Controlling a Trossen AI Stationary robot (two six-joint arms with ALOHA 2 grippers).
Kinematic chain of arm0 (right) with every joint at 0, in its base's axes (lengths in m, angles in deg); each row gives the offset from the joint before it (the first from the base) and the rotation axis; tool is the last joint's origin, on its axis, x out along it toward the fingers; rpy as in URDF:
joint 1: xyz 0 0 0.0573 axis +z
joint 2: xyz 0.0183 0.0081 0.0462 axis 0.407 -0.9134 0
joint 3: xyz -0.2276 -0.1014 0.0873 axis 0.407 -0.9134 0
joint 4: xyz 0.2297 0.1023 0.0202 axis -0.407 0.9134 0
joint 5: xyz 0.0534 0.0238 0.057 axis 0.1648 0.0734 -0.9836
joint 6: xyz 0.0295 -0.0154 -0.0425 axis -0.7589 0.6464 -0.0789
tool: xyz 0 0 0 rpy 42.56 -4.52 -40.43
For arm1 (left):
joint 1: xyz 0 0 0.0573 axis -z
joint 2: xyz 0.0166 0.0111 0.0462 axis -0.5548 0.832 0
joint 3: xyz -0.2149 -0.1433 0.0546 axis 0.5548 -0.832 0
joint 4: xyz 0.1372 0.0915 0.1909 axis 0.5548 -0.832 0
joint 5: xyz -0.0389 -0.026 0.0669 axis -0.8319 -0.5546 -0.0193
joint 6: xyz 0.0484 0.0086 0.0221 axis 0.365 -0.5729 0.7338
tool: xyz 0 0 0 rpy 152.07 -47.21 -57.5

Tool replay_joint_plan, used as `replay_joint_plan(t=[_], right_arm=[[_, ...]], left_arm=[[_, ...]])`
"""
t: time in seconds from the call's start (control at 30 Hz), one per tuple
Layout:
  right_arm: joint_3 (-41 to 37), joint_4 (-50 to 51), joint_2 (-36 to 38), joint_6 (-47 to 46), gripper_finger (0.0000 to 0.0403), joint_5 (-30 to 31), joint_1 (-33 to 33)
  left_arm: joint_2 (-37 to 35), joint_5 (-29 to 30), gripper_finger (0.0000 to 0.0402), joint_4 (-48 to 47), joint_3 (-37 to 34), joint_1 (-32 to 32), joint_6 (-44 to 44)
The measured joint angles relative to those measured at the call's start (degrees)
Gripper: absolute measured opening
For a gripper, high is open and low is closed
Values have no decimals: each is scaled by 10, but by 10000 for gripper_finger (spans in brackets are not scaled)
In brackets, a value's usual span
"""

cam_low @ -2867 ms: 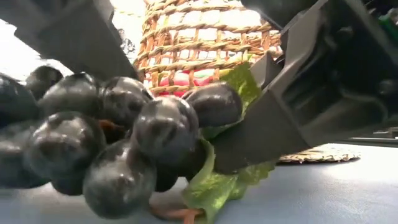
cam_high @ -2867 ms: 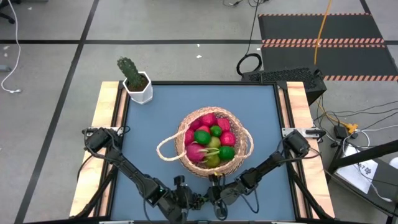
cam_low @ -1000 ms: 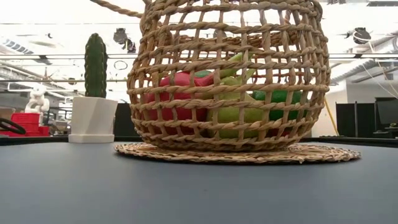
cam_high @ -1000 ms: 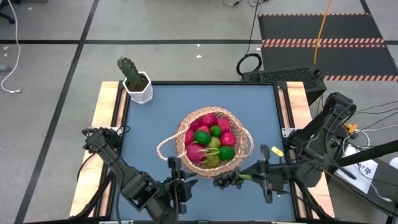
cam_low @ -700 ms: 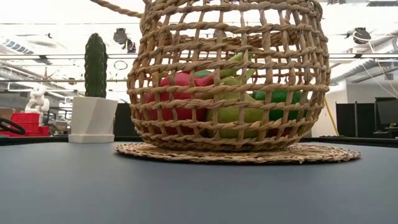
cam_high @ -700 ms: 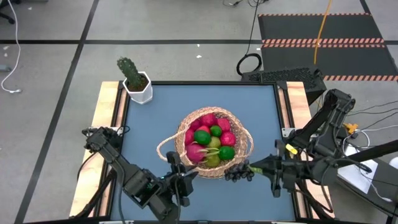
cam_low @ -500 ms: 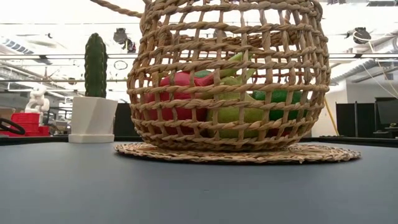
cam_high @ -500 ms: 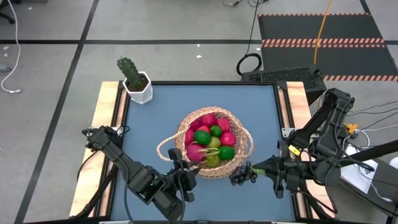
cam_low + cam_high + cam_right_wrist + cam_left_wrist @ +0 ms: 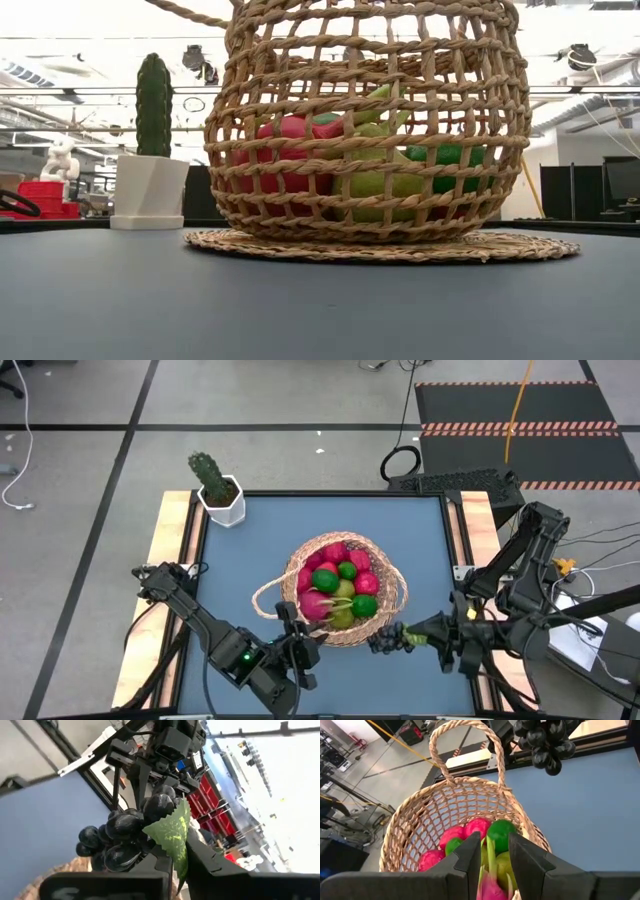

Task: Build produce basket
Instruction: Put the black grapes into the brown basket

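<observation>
Right now your right gripper (image 9: 408,637) is pinched nearly shut on the grape bunch (image 9: 386,643), with the green leaf (image 9: 172,834) caught between its fingers alongside the stem end. The bunch hangs off the gripper tip in the air, just outside the basket (image 9: 344,588) rim at about 4 o'clock from the basket's centre in the high view. The basket itself stands mid-table, already loaded with red, pink and green produce (image 9: 336,592).

Expect the bunch to behave as a loose, floppy cluster: the dark round grapes dangle below the grip and will likely swing if you move sharply. They look smooth and slick, so the stem and leaf are the sensible hold, not the grapes, which would probably roll out of the pads. Whether the grapes are soft or hard plastic you cannot tell from here. Carry it slowly over the rim and let it down on top of the pile, not against the wicker.

Your left gripper (image 9: 299,641) sits at the basket's near edge, about 7 o'clock from its centre, its fingers narrowly parted; the left wrist view shows a thin green stalk (image 9: 491,860) between them, but whether they actually grip it you cannot tell. The wicker looks light and stiff, so a nudge from either arm could slide the basket. The potted cactus (image 9: 214,487) stands well apart at 10 o'clock.
</observation>
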Motion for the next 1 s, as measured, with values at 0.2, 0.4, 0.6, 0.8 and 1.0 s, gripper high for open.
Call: replay_joint_plan(t=[0.2, 0.4, 0.6, 0.8, 1.0], right_arm=[[0, 2, -11, 98, 19, 0, 18], [0, 2, -32, 195, 19, 4, 39], [0, 3, -66, 322, 19, 99, 55], [-1, 2, -81, 398, 19, 88, 57], [-1, 2, -91, 440, 19, 84, 59]], left_arm=[[0, -1, 101, 0, 0, -2, -1], [0, -2, 101, 0, 0, -2, -5], [0, -6, 102, 0, 0, -2, -5], [0, -6, 102, 0, 0, -3, -3], [0, -6, 102, 1, 0, -3, -2]])
